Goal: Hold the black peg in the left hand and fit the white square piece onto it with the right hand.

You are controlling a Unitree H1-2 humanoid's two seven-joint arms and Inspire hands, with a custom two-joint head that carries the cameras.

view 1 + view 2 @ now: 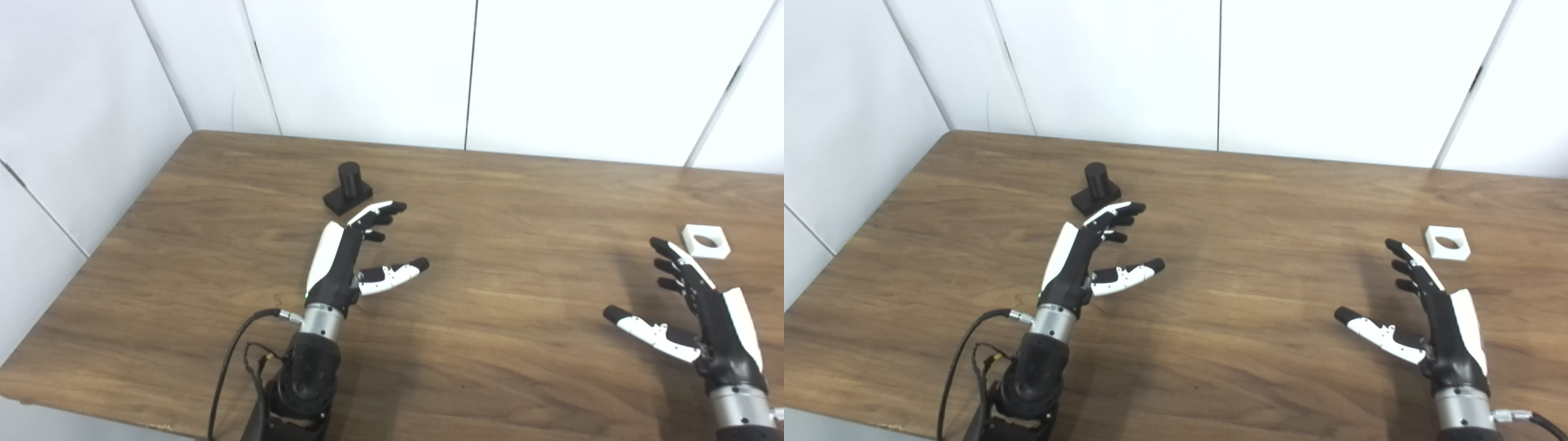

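Note:
The black peg, a short cylinder on a square black base, stands upright on the wooden table left of centre. Just in front of it and slightly right, my left hand hovers open, its fingertips close to the base but apart from it. The white square piece with a round hole lies flat near the table's right side. My right hand is open with its thumb spread to the left, fingertips a short way in front of and left of the white piece. Neither hand holds anything.
White wall panels close off the back and left of the table. A black cable loops from my left wrist over the table's front edge. Bare wood lies between the two hands.

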